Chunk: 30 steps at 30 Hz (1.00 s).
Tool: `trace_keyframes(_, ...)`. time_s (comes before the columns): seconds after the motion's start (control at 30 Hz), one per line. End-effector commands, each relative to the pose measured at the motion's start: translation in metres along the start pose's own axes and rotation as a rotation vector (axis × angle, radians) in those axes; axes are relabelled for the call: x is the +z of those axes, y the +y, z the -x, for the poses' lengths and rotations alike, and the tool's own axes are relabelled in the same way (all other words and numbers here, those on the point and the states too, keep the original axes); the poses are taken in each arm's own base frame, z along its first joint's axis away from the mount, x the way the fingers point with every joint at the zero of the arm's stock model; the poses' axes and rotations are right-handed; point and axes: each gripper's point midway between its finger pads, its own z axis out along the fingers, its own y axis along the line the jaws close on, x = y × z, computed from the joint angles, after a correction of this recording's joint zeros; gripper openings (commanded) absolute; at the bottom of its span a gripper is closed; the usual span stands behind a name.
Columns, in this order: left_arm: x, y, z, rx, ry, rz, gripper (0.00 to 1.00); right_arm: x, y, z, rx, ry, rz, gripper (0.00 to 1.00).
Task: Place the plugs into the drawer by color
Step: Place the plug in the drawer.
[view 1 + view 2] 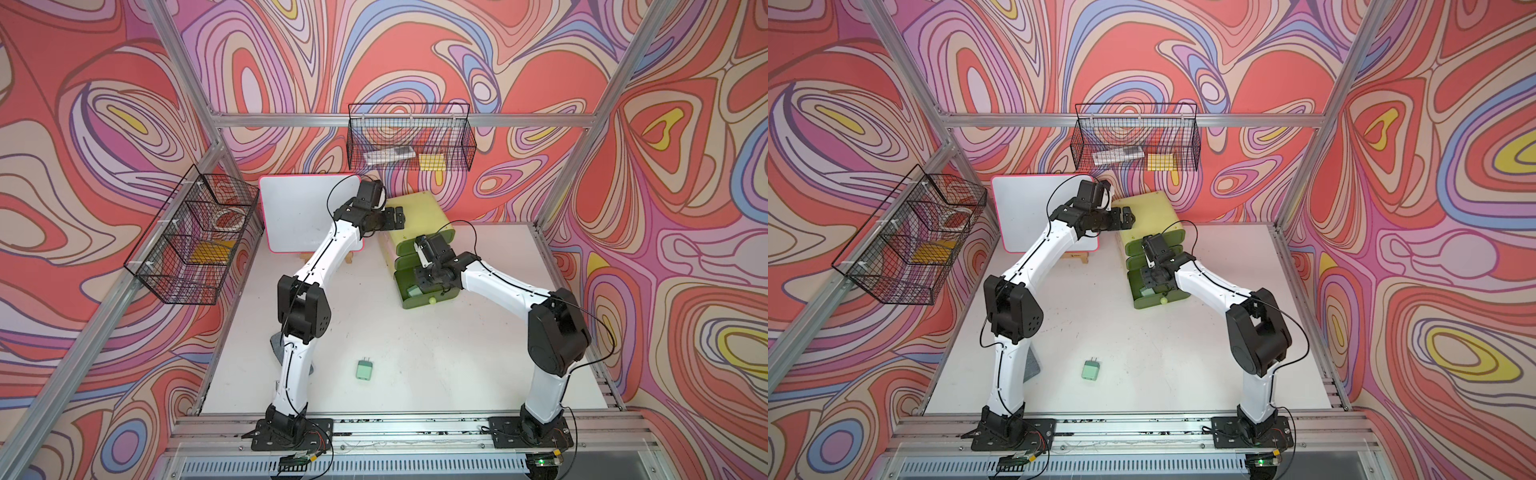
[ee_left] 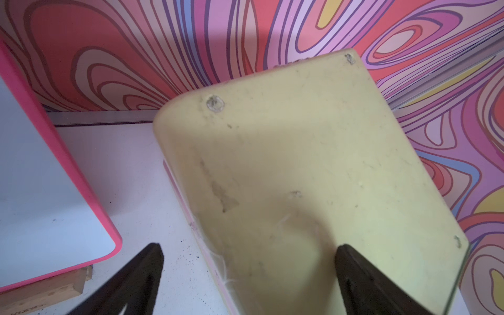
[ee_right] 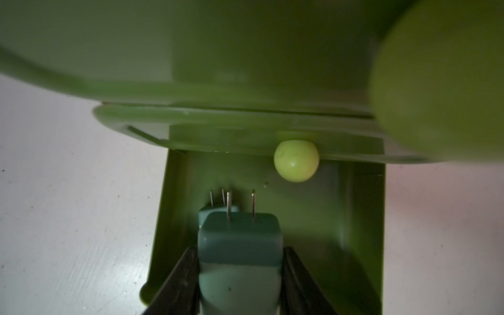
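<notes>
Right wrist: mint plug (image 3: 240, 245) inside right tool (image 3: 239, 253)

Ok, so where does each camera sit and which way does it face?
Both top views: high above the front edge, looking down at the table, left arm, right arm, chest and a loose plug.
Left wrist: on the left arm, looking past the open left hand onto the top of the chest and the whiteboard.
Right wrist: on the right arm, looking past the right hand, shut on a mint plug, into the open bottom drawer.
Shared: every view shows the chest.
</notes>
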Motion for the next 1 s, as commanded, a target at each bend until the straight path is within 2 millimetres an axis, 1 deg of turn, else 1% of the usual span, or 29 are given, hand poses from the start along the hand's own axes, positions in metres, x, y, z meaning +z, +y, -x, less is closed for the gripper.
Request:
trace_keyframes(0.0, 0.012, 0.007, -0.018, -0.004, 0.065, 0.023, 0.97, 0.0, 0.001, 0.001, -0.01, 0.015, 0.017, 0.45)
trace_keyframes(0.23, 0.014, 0.003, -0.016, -0.015, 0.059, 0.0, 0.97, 0.015, -0.012, -0.021, 0.055, 0.111, -0.032, 0.44)
trace_keyframes(0.3, 0.015, 0.002, -0.017, -0.02, 0.061, -0.003, 0.97, 0.019, -0.014, -0.024, 0.076, 0.128, -0.037, 0.45)
trace_keyframes(0.43, 0.014, 0.002, -0.017, -0.02, 0.061, -0.001, 0.97, 0.025, -0.018, -0.027, 0.116, 0.149, -0.049, 0.45)
trace_keyframes(0.63, 0.013, 0.004, -0.017, -0.016, 0.063, 0.006, 0.97, 0.043, -0.02, -0.033, 0.137, 0.197, -0.061, 0.46)
trace_keyframes(0.77, 0.013, 0.004, -0.017, -0.013, 0.064, 0.01, 0.97, 0.052, -0.021, -0.035, 0.136, 0.207, -0.065, 0.47)
trace_keyframes(0.97, 0.012, 0.005, -0.017, -0.009, 0.063, 0.012, 0.97, 0.057, -0.021, -0.033, 0.132, 0.204, -0.063, 0.52)
